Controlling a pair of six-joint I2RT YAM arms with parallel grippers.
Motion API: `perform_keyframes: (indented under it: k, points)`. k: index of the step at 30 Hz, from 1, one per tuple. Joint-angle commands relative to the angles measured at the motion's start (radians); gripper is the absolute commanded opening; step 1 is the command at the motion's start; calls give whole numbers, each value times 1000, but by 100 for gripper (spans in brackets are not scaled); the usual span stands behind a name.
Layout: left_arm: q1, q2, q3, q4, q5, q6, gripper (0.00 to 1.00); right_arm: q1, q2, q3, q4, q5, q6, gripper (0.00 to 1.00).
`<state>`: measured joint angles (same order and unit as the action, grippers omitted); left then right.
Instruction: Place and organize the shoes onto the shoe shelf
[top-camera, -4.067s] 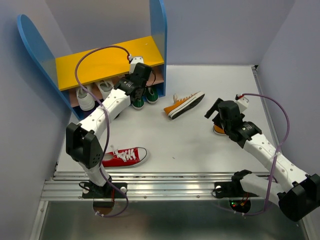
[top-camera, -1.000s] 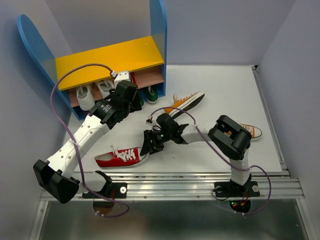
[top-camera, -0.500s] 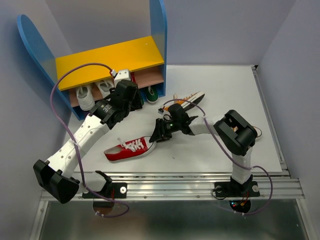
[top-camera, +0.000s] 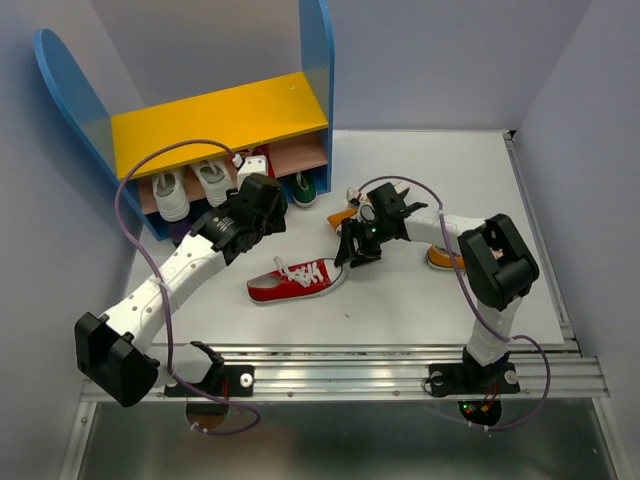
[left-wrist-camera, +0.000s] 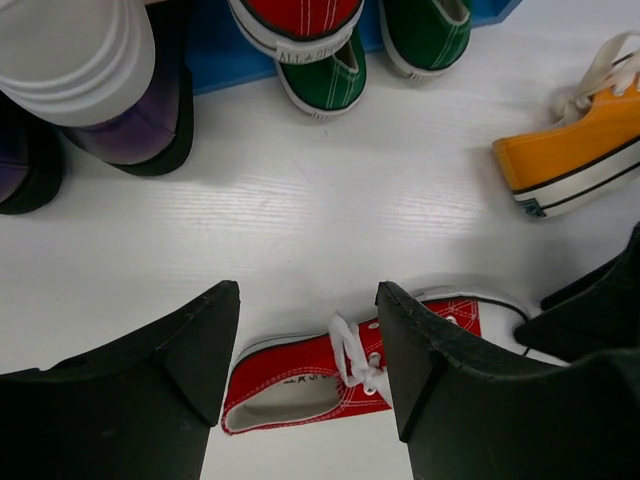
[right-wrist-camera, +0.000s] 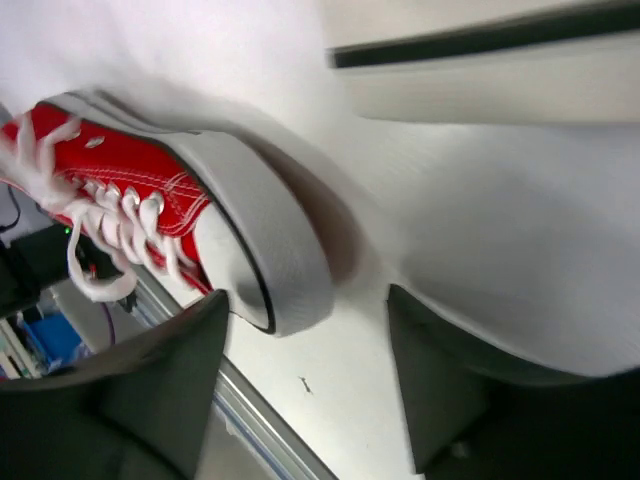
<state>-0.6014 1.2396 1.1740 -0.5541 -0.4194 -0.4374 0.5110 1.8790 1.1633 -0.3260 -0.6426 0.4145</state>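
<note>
Bearing blurred heel lettering: red shoe (left-wrist-camera: 300, 15)

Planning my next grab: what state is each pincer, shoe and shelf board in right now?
red shoe: upright on the table, unshelved
left pincer: open, empty
right pincer: open, at the red shoe's toe
orange shoe: on the table, unshelved
second orange shoe: on the table, partly hidden
green shoes: lower tier
white shoes: on the pinkish board
yellow top board: no shoes on it

your left gripper (left-wrist-camera: 305, 320) hangs nose-down, jaws apart. your right arm (top-camera: 440, 228) stretches leftward, low. your right gripper (right-wrist-camera: 300, 335) is spread too.
</note>
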Motion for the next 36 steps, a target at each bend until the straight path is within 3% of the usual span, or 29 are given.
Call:
perform_keyframes:
  k: [1,2,3,9,18,28,36]
  points:
    - [-3,-25,-57,19,-41,5,68,-31,-67,70,-110,152,-74,79]
    - [-5,-35,-85,20,-50,3,68,-31,-75,75,-116,155,-78,80]
    - [-3,-54,-99,20,-56,0,67,-31,-95,81,-129,156,-86,90]
    - [-3,-78,-189,-10,-48,-37,64,-31,-173,105,-199,188,-95,100]
    - [-5,47,-198,-95,-7,-126,59,-31,-285,119,-249,333,-68,100]
    - [-5,104,-263,-96,106,-228,69,-40,-325,127,-254,431,-49,100]
    - [-14,110,-361,36,393,-242,66,-58,-334,116,-252,466,-46,100]
